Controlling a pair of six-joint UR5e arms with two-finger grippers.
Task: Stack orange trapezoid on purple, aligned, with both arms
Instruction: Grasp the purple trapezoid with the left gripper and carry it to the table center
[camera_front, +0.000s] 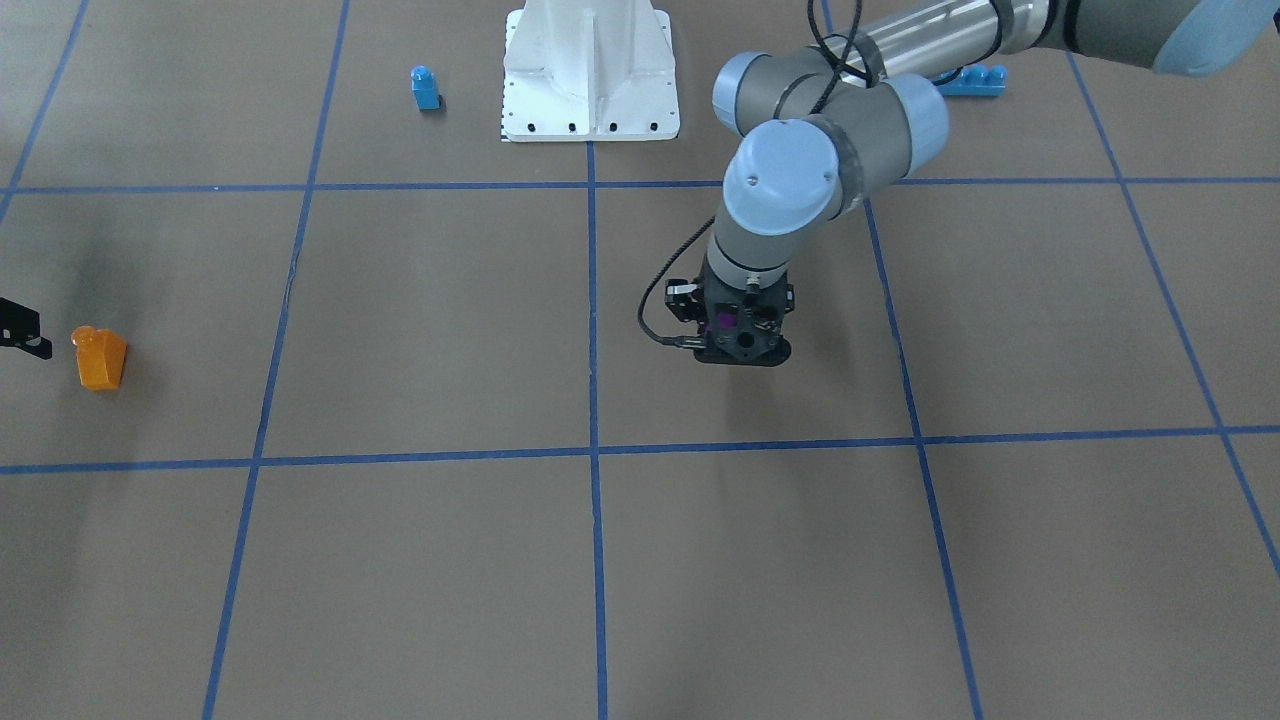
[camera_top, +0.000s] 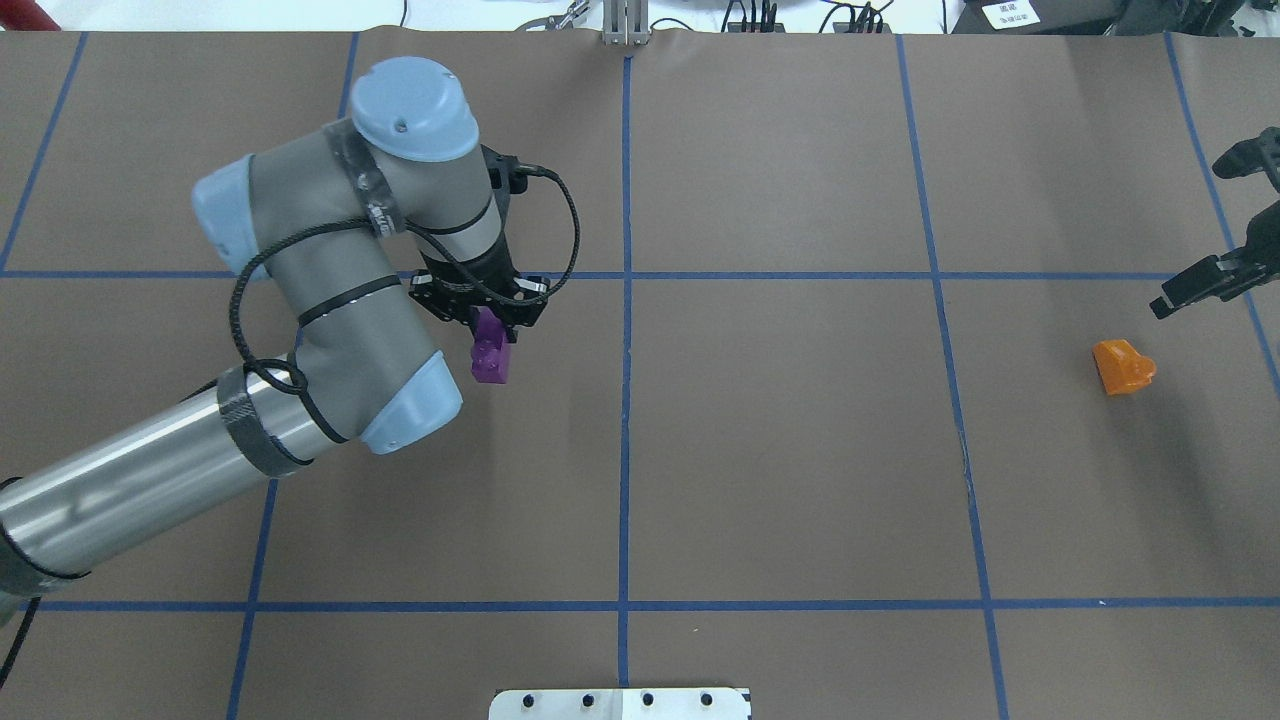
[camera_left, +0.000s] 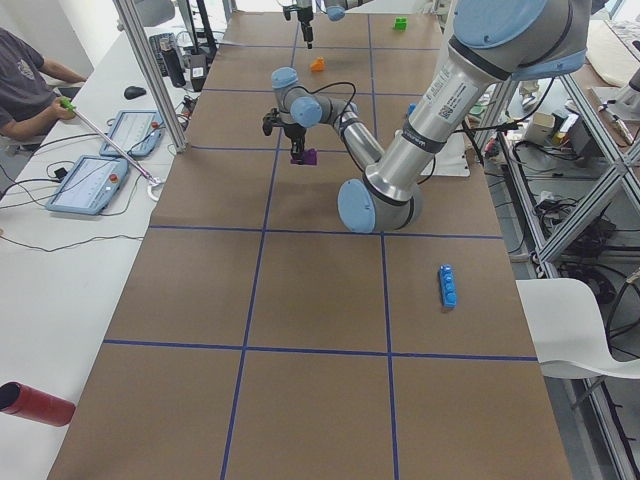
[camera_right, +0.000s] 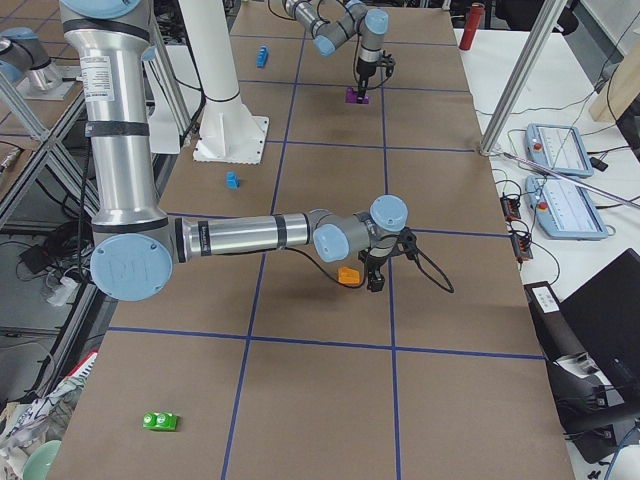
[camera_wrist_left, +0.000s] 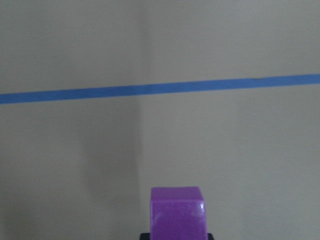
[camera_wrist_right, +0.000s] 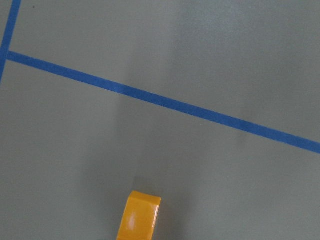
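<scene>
Overhead exterior, left hand clamped on purple, orange trapezoid lying just beside right hand, its opening unclear.

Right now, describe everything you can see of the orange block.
The orange trapezoid is a small, glossy block, plastic by its look, with one sloped side and a round stud. It seems to stand upright, stud up, alone on the brown table, inside a blue-taped square on the robot's right. Only the table touches it; the right gripper hangs close beside it, apart.

Even light, soft shadows, glint on purple
</scene>
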